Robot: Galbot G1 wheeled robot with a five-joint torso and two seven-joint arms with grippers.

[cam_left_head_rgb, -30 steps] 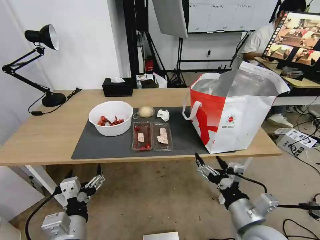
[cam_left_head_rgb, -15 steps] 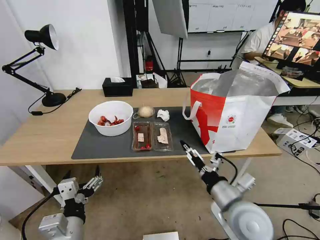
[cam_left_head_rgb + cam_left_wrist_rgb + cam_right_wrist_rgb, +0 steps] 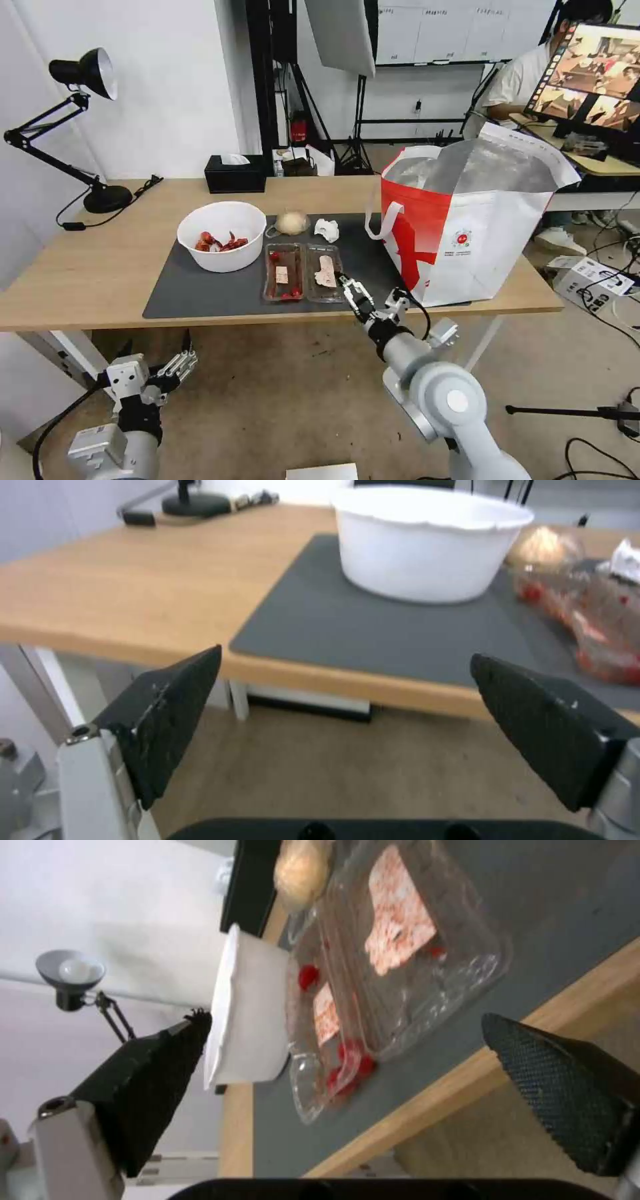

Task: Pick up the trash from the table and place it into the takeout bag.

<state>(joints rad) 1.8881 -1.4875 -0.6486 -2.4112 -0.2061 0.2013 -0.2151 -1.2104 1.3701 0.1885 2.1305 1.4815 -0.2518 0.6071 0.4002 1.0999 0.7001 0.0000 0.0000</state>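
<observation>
The right end effector (image 3: 347,285) reaches up over the near edge of the table (image 3: 80,280), its fingers spread apart and holding nothing. In the head view its tip sits just at the near right corner of the clear two-compartment tray (image 3: 304,272). In the right wrist view the tray (image 3: 393,965) lies just beyond the two dark fingers (image 3: 560,1090), framed between them but not yet between the pads, with the table edge underneath.

The tray rests on the dark grey mat (image 3: 200,293), holding red bits and pale scraps. To its left stands the white bowl (image 3: 222,236) with red food scraps. Behind the tray lie the beige lump in clear plastic (image 3: 291,223) and, beside it, the small crumpled tissue (image 3: 326,229). The takeout bag (image 3: 480,233) stands open on the right end of the table, well to the right of the tray, foil lining showing.

The left end effector (image 3: 155,347) is held in front of the table, a little above the height of its top, fingers apart and empty. In the left wrist view the bowl (image 3: 427,540) is well beyond it.
</observation>
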